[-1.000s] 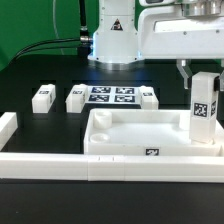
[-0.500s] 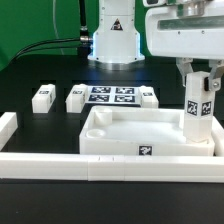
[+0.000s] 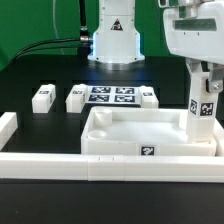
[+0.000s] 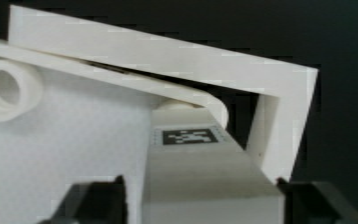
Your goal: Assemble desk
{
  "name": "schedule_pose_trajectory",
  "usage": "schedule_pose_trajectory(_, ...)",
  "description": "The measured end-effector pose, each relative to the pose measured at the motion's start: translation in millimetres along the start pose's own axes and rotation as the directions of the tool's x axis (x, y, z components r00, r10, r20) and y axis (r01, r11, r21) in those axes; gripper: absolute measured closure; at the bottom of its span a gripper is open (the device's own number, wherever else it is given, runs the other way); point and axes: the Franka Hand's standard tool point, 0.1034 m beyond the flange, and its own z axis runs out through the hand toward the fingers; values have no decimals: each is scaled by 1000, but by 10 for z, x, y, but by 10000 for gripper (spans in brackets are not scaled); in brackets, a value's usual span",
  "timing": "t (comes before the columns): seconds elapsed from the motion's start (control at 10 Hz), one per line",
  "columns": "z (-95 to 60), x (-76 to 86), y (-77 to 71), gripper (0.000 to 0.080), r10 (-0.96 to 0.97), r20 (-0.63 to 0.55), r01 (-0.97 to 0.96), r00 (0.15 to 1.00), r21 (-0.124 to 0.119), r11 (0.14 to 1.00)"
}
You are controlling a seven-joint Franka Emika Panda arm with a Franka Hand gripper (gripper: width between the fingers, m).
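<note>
Black table (image 3: 40, 60) fills the exterior view. White plastic rectangular tray-like tabletop (image 3: 130, 135) sits lower centre, hollow side up. It lies just behind the long white border rail (image 3: 60, 165) that runs along the bottom. Marker board (image 3: 112, 96) lies flat mid-frame. Gripper (image 3: 203, 70) at the exterior view's right is opening around an upright square white tagged leg (image 3: 203, 108). The leg's lower end is at the tabletop's right corner; seating there cannot be told. Wrist view: fingers (image 4: 96, 200) are opening at both flanks of the leg. Loose short white leg (image 3: 42, 97) lies mid-left, and two flanking legs (image 3: 77, 97) lie beside the board.
</note>
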Motion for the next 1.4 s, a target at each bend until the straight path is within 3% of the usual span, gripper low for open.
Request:
schedule_pose_trajectory(0.1,3,-32,4,225,-29,3,29,1000,-7,1000)
schedule_pose_trajectory(0.2,10,-78,3,165,-107,5,107,994,-9,994)
schedule_pose_trajectory(0.5,15,-64,8,154,-330,7,330,944,-8,944)
schedule_pose_trajectory(0.6,14,-66,14,151,-430,9,430,903,-18,902)
schedule_pose_trajectory(1.0,-23,-72,-37,151,-761,16,761,648,-57,646)
schedule_pose_trajectory(1.1,-39,-63,-70,151,-851,15,849,525,-70,523)
schedule_pose_trajectory(1.4,-17,-8,-84,151,-955,-23,952,297,-70,298)
